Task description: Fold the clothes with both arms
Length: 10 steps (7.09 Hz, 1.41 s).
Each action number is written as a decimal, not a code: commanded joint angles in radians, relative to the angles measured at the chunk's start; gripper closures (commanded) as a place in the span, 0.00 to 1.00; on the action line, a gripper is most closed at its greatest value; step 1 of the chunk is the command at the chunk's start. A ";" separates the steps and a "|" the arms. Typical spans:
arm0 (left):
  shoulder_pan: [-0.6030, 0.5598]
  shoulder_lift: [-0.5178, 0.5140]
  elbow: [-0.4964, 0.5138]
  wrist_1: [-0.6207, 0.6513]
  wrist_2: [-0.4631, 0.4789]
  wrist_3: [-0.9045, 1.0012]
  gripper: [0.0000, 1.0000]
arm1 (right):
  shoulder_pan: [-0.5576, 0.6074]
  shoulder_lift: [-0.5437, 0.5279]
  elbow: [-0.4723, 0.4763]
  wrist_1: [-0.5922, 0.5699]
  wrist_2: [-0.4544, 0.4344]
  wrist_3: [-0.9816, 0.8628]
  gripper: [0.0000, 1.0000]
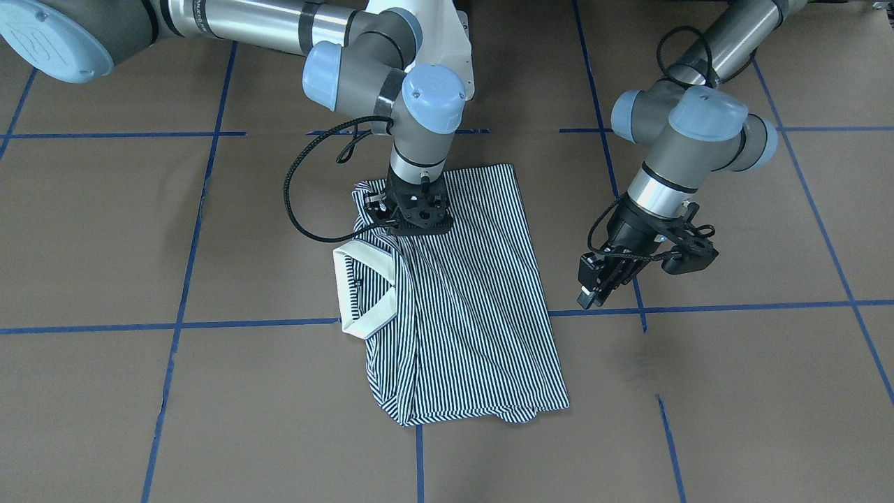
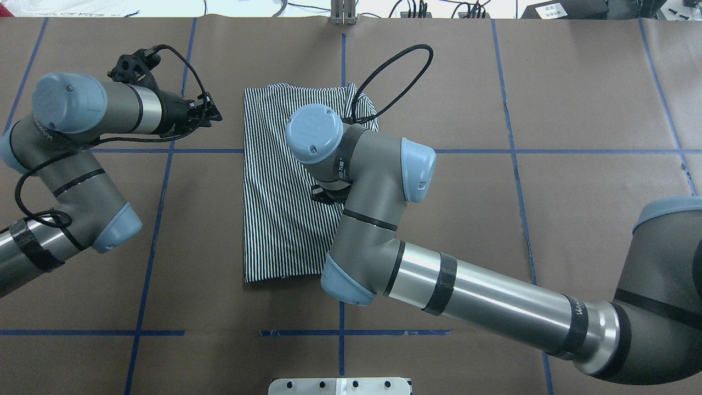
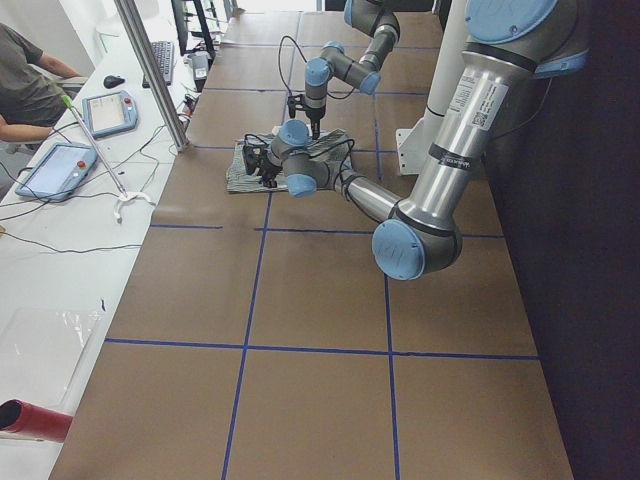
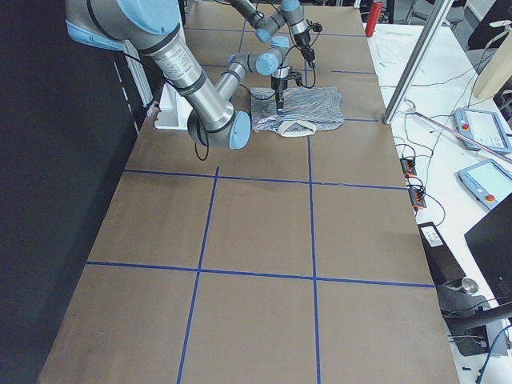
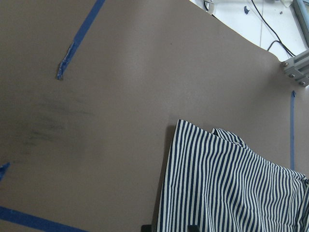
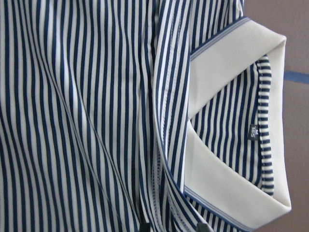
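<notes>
shirt [image 1: 461,293] on table [image 1: 733,391] | right gripper [image 1: 417,218] above it | left gripper [image 1: 601,293] beside, apart

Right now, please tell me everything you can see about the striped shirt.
The shirt is thin navy-and-white striped cloth with a cream collar. It lies folded into a narrow rectangle on the brown table, collar at one long edge, slightly wrinkled. The right gripper hovers over it beside the collar; the left gripper hovers apart.

Striped polo shirt [image 1: 461,300] folded into flat rectangle on table, cream collar [image 1: 363,290] at edge.
</notes>
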 commanded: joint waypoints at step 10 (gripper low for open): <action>0.007 0.043 -0.065 0.002 -0.004 0.000 0.63 | 0.005 0.090 -0.165 0.035 0.011 -0.023 1.00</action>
